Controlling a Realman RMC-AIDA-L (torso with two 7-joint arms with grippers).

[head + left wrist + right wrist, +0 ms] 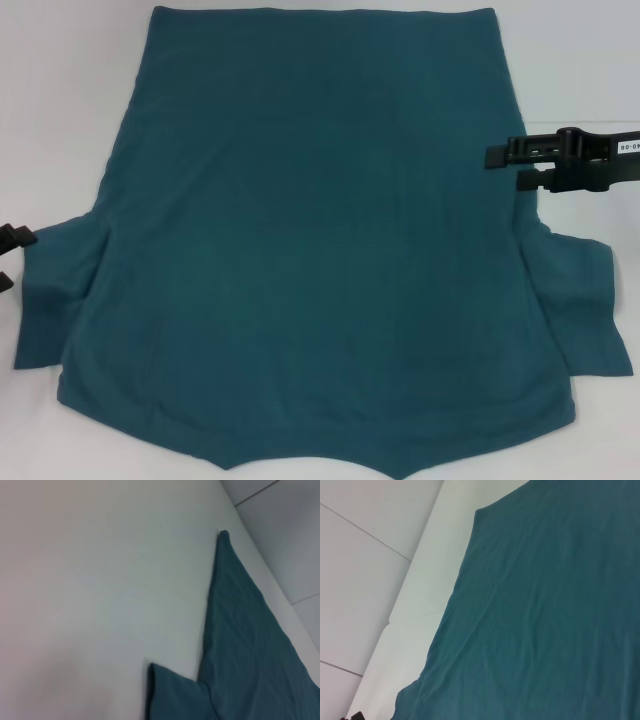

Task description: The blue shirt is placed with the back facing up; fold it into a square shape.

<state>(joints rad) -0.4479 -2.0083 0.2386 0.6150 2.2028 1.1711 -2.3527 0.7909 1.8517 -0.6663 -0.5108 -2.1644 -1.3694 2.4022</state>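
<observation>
blue shirt [310, 250] spread flat, plain side up, on the white table [60, 100] | right gripper [505, 168] at its right edge — fingers apart, holding nothing | left gripper [8, 255] at left sleeve — opening unclear

The right pincer [505, 168] reaches in from the right edge of the head view, held level with its two black fingers pointing left, one above the other with a wide gap between them. The left pincer [10, 255] barely shows at the left edge: only two dark tips.
</observation>
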